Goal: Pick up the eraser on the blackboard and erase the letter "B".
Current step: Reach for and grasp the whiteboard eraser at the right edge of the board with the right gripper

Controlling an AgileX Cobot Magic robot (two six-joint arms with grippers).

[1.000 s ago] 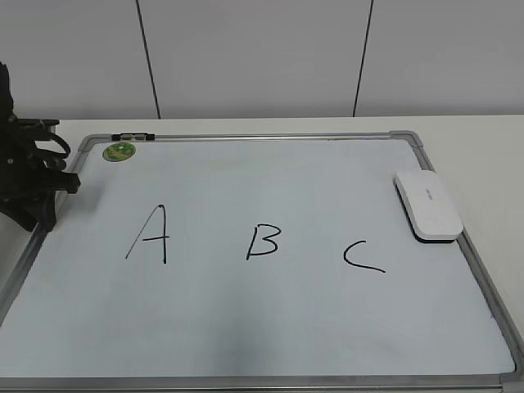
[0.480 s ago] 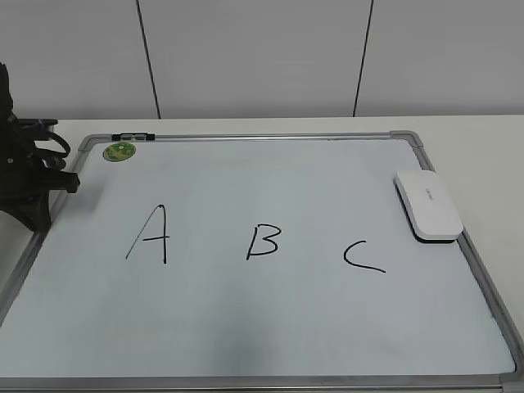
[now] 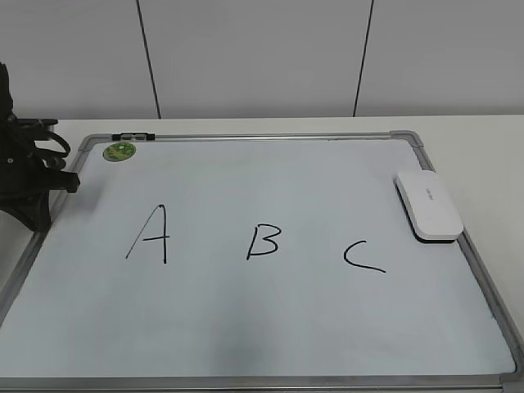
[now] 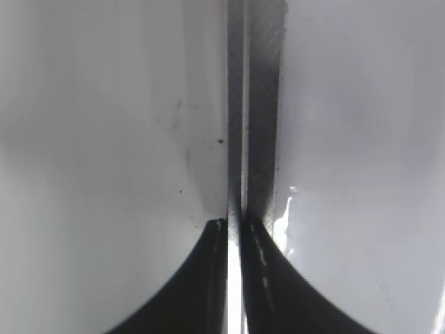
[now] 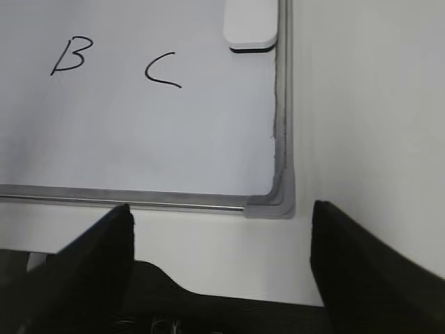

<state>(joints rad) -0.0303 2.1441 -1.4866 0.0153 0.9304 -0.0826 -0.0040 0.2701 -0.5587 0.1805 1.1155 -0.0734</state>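
Note:
The blackboard (image 3: pixel 270 327) is a white board with a silver frame, lying flat. The black letter "B" (image 3: pixel 264 241) is at its middle, between "A" (image 3: pixel 149 234) and "C" (image 3: pixel 363 255). The white eraser (image 3: pixel 427 204) lies at the board's right edge, black felt down. In the right wrist view the eraser (image 5: pixel 250 24) is at the top, with "B" (image 5: pixel 71 56) at upper left. My left gripper (image 3: pixel 37 196) is shut and empty over the board's left frame (image 4: pixel 236 104). My right gripper (image 5: pixel 219 212) is open and empty, off the board's near right corner (image 5: pixel 274 202); the exterior view does not show it.
A small round green magnet (image 3: pixel 119 151) and a black marker (image 3: pixel 133 136) lie at the board's far left corner. The board rests on a pale table (image 3: pixel 483 155) with a white panelled wall behind.
My left gripper has closed at the board's left edge. My right gripper has shifted and turned slightly. Nothing else has moved.

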